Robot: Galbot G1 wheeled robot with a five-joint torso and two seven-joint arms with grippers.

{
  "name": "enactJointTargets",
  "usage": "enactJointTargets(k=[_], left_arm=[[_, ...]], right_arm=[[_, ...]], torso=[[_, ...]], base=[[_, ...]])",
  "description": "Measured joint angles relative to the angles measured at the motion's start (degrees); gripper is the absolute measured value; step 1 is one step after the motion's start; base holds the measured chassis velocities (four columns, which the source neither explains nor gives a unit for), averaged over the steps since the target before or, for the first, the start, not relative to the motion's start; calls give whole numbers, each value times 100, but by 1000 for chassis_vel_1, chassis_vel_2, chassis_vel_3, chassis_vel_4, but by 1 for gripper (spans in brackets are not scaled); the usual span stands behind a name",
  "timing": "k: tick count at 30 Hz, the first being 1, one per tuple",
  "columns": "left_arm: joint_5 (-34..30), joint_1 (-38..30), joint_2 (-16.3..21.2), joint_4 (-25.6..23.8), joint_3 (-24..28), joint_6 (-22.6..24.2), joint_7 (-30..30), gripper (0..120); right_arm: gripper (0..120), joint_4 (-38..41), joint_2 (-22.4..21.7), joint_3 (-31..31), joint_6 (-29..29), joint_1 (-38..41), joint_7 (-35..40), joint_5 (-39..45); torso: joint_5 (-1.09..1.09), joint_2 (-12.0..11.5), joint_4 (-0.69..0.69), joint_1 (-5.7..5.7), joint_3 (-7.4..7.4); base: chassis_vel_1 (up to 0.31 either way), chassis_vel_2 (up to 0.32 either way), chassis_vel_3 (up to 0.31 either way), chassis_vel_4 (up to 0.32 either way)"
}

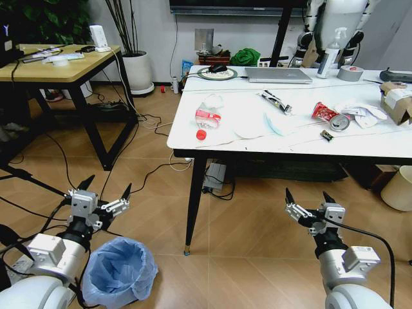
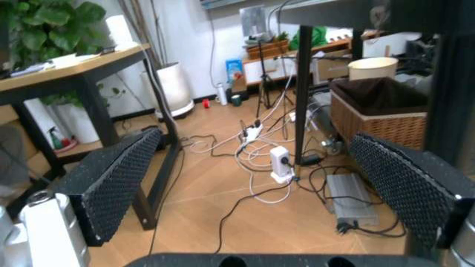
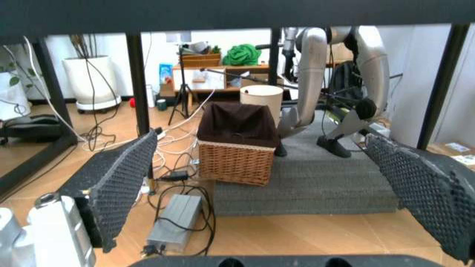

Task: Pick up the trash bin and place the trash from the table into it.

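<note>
The table (image 1: 360,145) is the biggest thing before me: a glossy white top crossed by thin lines, on black legs. The trash lies spread over its near half. Nearest the table's left front corner sits a crushed bottle (image 1: 207,116) with a red label, and a red cap (image 1: 201,134) just beside it toward the edge. Flat white paper (image 1: 252,125) lies mid-table, with a striped wrapper (image 1: 276,102) behind it. Further right come a red can (image 1: 328,115) on its side, crumpled white paper (image 1: 362,114), and a small dark wrapper (image 1: 327,135) near the front edge. A torn cardboard box (image 1: 397,103) stands at the table's right end. At the table's back edge are a laptop (image 1: 278,75), a spray bottle (image 1: 328,56) and a tape roll (image 1: 350,73).

The bin (image 1: 120,271) stands on the wood floor, well left of the table's front-left leg and close to my base. It is round, lined with a crinkly light-blue bag, and I can see nothing inside it. A cream bucket (image 1: 398,188) stands on the floor under the table's right end. Under the table, my right wrist view shows a wicker basket (image 3: 236,149) with a dark liner, nothing visible in it.

My left gripper (image 1: 103,194) is held low over the floor, just behind the bin and left of the table leg, fingers spread wide and grasping nothing. My right gripper (image 1: 310,198) hangs below the table's front edge, near its middle, fingers likewise spread and bare.
</note>
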Motion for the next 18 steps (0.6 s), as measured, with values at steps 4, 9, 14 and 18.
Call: enactJointTargets(k=[4, 9, 14, 18], left_arm=[[130, -100, -125, 101, 33, 24, -53, 100], [267, -262, -144, 152, 50, 85, -96, 100], [225, -333, -63, 160, 42, 70, -154, 100], [165, -412, 25, 236, 60, -17, -208, 100]], right_arm=[[100, -164, -162, 35, 314, -102, 56, 130], [100, -165, -203, 21, 431, -184, 8, 199], [100, -130, -81, -19, 471, -286, -78, 104], [100, -150, 36, -22, 489, -244, -88, 24]], torso=[[0, -112, 0, -40, -72], [0, -224, 0, -72, -151], [-1, -326, 0, -107, -218], [0, -428, 1, -143, -286]], base=[[0, 0, 0, 0], [0, 0, 0, 0], [0, 0, 0, 0], [0, 0, 0, 0]])
